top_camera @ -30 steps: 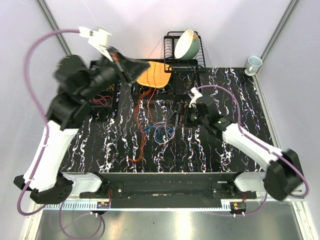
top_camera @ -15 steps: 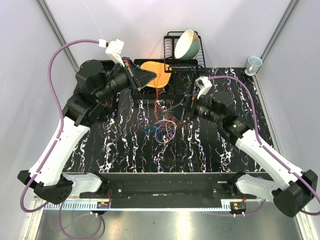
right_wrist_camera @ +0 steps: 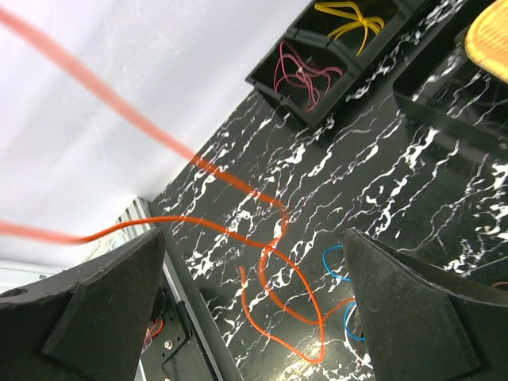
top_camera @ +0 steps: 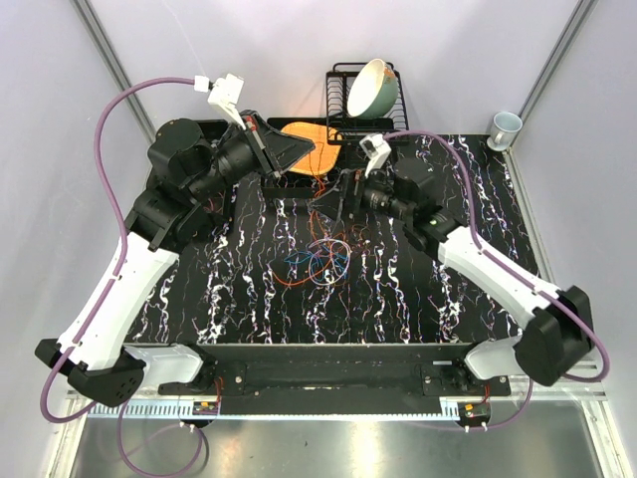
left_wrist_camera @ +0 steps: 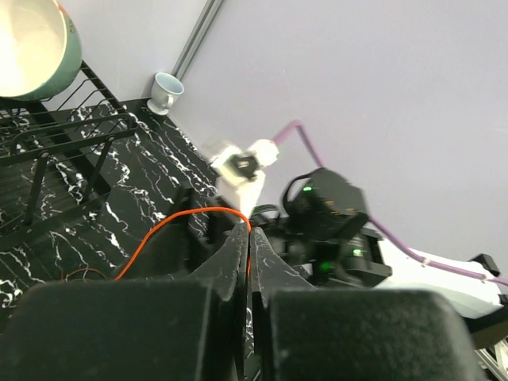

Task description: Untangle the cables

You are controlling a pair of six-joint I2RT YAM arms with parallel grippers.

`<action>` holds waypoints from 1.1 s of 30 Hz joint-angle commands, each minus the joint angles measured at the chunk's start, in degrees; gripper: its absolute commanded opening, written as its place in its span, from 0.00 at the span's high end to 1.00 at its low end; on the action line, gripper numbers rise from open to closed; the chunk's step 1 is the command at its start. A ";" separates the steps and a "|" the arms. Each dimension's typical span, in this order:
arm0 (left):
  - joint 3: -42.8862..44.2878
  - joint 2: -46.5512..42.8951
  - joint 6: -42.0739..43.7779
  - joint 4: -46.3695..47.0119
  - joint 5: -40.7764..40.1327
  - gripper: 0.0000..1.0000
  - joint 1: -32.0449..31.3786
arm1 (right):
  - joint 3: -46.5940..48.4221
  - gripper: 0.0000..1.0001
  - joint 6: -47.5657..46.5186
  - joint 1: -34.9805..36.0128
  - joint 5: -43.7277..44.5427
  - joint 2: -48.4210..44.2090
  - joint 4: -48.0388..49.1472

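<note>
Orange, red and blue cables (top_camera: 320,257) tangled on the table (top_camera: 219,289), top view | left wrist: left gripper (left_wrist_camera: 248,238) clenched on 1 orange cable (left_wrist_camera: 178,218) | right wrist: right gripper (right_wrist_camera: 254,234) spread wide, holding nothing, orange loops beyond.

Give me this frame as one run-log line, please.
left gripper: shut on orange cable, lifted | right gripper: open, holding nothing, near that cable | other cables: tangled on table

Both arms (top_camera: 111,299) wear white links, black joints and lilac hoses (top_camera: 149,84), the right apparently showing green lights (left_wrist_camera: 308,189).
</note>
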 commanded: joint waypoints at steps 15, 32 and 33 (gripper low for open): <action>0.35 -0.76 -3.26 7.07 4.29 1.00 0.06 | 2.75 0.29 2.76 1.16 -3.27 6.90 10.16; -6.76 -5.84 -0.97 5.42 3.60 0.24 0.15 | 8.36 1.00 2.33 0.99 2.26 3.66 2.64; -7.81 -6.64 -0.36 4.62 1.07 0.08 0.06 | 9.94 1.00 1.37 1.07 3.32 3.13 0.52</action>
